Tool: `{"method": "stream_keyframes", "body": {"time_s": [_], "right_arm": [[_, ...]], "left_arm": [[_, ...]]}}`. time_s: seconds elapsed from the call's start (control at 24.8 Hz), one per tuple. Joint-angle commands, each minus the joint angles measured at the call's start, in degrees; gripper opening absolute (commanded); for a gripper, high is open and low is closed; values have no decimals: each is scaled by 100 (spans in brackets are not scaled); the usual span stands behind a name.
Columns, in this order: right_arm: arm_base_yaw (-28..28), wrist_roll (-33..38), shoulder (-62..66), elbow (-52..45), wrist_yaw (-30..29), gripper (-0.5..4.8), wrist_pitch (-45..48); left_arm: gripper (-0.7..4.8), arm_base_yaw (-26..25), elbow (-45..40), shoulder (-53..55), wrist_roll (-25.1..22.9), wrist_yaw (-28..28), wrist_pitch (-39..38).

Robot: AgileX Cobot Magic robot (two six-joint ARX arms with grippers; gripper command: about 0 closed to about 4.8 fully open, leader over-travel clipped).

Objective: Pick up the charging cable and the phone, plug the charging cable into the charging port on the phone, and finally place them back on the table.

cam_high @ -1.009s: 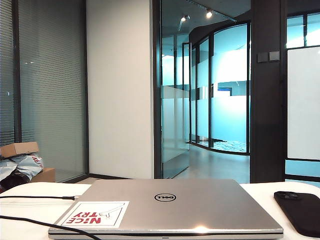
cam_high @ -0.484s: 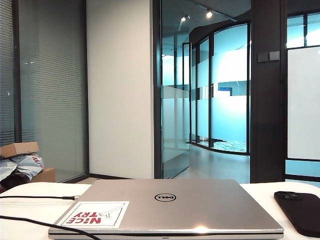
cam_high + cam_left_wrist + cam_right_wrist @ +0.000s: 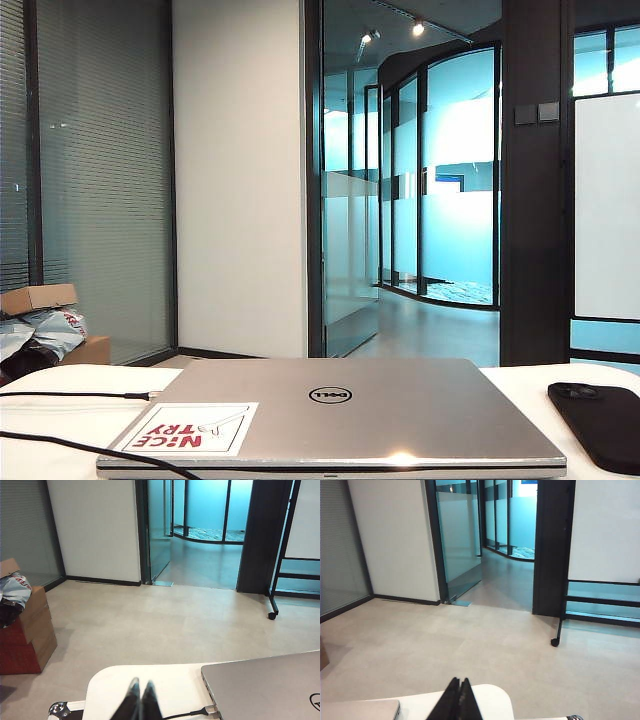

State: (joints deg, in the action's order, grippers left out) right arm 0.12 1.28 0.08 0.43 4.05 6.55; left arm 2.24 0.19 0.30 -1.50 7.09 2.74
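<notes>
One flat matte-black phone [image 3: 598, 424] and two thin black cords flank one silver laptop [image 3: 335, 415]; the left gripper [image 3: 140, 686] and right gripper [image 3: 459, 682] hover pressed together, empty.

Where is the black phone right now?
In the exterior view, the phone lies flat on the white table, at the far right, just beside the closed silver laptop; no claw is near it.

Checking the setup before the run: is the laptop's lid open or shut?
Shut. The silver laptop lies flat on the table, lid down with its logo and sticker facing up; no screen or keyboard shows.
</notes>
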Motion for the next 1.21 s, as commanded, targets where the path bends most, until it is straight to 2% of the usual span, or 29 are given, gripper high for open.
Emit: {"method": "stream_keyframes", "body": {"time_s": [0.04,0.52,1.21], "right_arm": [[0,24,-11,-22,-155,-5,2],[-323,-15,-11,-22,-264,-5,-31],[-323,-153,-11,-17,-269,-5,-35]], "left_arm": [[-5,-2,-2,4,-2,20,79],[-5,-2,-2,4,-2,20,79],[-5,-2,-2,4,-2,20,79]]}}
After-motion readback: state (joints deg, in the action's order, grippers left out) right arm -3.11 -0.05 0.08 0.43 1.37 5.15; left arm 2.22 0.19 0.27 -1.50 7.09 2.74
